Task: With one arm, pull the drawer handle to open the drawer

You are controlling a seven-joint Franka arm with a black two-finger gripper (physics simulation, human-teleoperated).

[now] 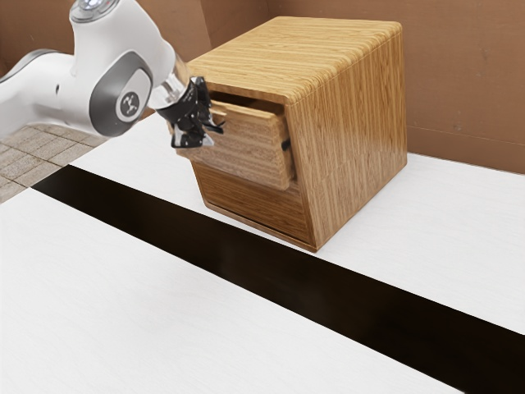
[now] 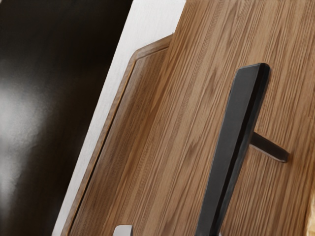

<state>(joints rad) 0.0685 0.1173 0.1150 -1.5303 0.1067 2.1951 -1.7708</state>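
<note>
- The wooden drawer (image 1: 246,149) stands partly pulled out of the cabinet (image 1: 349,123), its front touching or just beside the black gripper (image 1: 194,123).
- In the wrist view, the black bar handle (image 2: 231,147) crosses the drawer front close under the hand.
- Whether the gripper clasps the handle cannot be told.
- The white arm (image 1: 98,78) comes in from the exterior view's left, wrist level with the drawer.

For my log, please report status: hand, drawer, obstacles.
Black two-finger hand at the black bar handle. Upper light-wood drawer partly out of the wooden cabinet. Nothing seen in its path.
</note>
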